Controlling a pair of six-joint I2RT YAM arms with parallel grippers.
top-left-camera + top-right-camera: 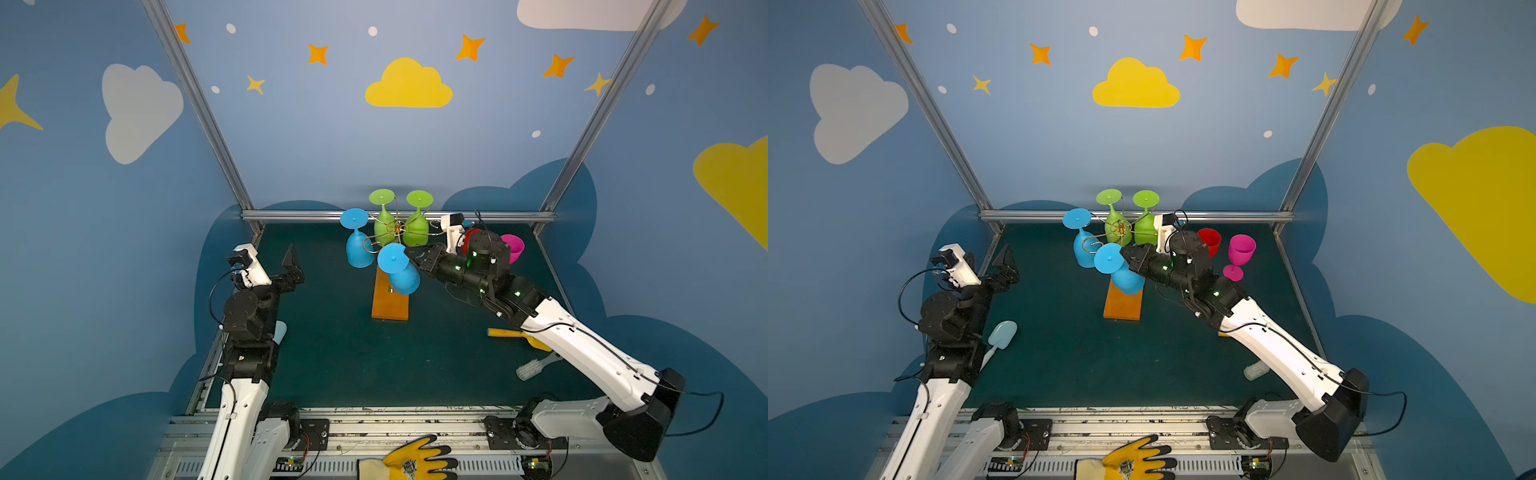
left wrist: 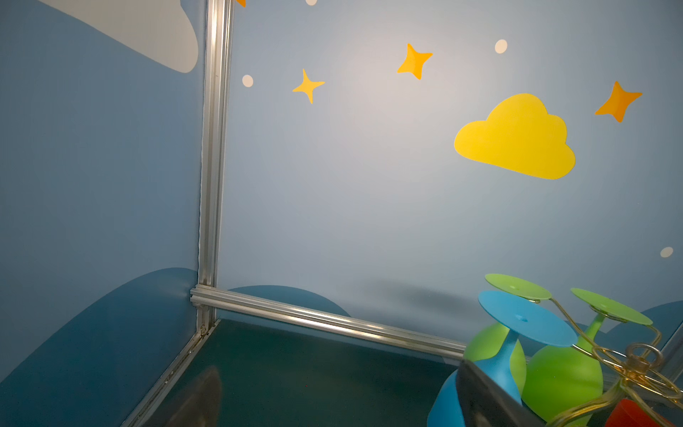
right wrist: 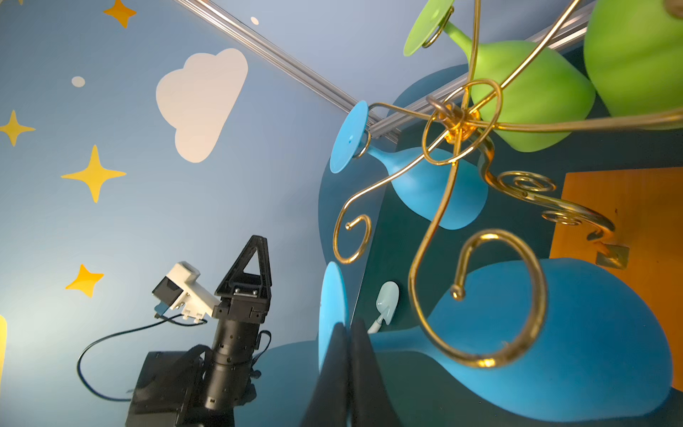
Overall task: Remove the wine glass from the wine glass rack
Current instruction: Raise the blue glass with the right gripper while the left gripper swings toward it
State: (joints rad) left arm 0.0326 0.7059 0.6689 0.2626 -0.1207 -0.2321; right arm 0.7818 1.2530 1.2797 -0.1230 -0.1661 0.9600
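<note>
The sky-blue matte plastic wine glass [image 1: 400,272] is upside down and tilted at the front of the thin gold wire wine glass rack [image 1: 390,305], foot disc up and bowl over the rack's orange-brown wooden base. The right fingers [image 3: 364,369] are pinched together on its stem, in the gap between foot disc and bowl; the stem itself is hidden behind them. In the right wrist view the nearest gold curl crosses the bowl, not the stem, so the glass looks free of its hook, though I cannot be sure. The left fingers [image 1: 291,259] stand wide apart, empty, well apart from the rack.

The glass looks light, stiff and hard to break, with a matte skin that should grip well. The stem is the right hold: foot and bowl block any slide. The heavier bowl may pivot in so narrow a pinch. The wire arms look springy, and 3 other glasses hang there.
</note>
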